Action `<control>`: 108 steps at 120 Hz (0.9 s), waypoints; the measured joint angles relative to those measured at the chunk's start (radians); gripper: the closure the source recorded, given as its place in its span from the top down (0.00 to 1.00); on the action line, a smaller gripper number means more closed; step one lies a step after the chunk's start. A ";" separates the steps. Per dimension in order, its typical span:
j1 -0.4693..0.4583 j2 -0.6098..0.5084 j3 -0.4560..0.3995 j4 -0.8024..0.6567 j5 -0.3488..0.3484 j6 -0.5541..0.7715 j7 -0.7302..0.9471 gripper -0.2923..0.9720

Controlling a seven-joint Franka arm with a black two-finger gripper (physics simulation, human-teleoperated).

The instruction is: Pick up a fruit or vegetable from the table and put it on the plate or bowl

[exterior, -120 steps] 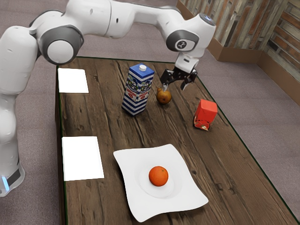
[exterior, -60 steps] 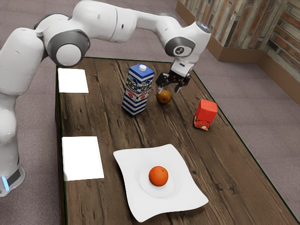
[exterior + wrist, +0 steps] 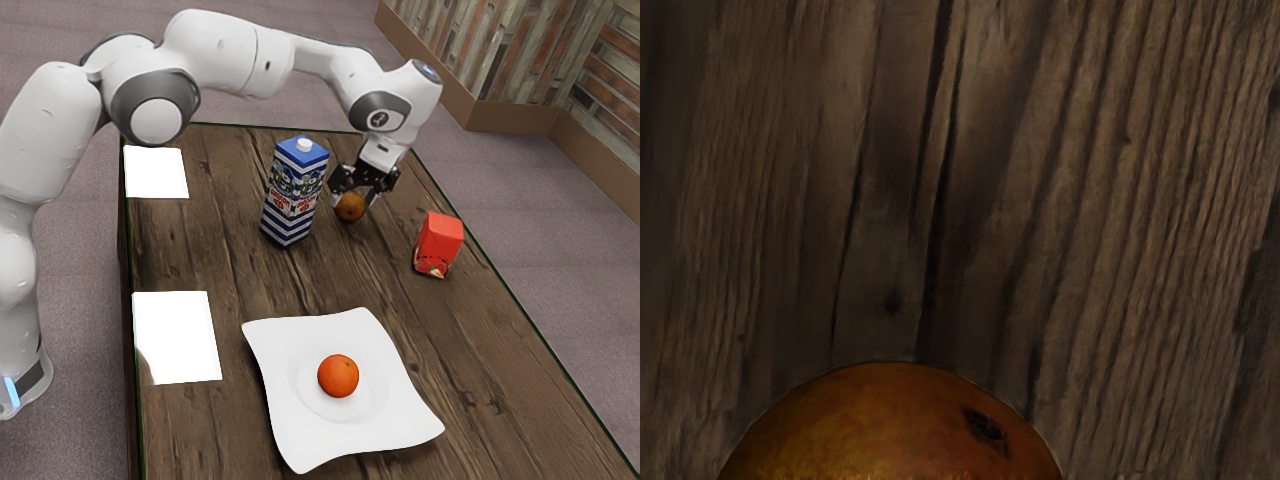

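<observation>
Dark wooden table (image 3: 480,330), mauve carpet (image 3: 570,230), plank wall (image 3: 520,40)

A brown-orange pear (image 3: 350,209), its skin mottled and marked by one dark spot, rests on the table (image 3: 480,330) toward the far edge, nearer the exterior view's right side. A white square plate (image 3: 285,345) with wavy rims lies flat by the near edge. A round orange (image 3: 338,376) sits in its middle.
</observation>
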 joint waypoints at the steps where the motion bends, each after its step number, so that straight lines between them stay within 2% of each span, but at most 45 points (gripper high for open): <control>1: 0.000 0.001 0.000 0.000 0.000 0.001 0.000 0.77; 48: 0.018 0.023 0.000 -0.001 0.000 0.041 0.006 0.77; 82: 0.028 0.024 0.000 -0.004 -0.006 0.085 0.011 0.48; 97: 0.018 0.001 -0.001 -0.003 -0.006 0.097 0.013 0.43; 108: -0.037 -0.082 -0.004 -0.003 -0.009 0.082 0.014 0.41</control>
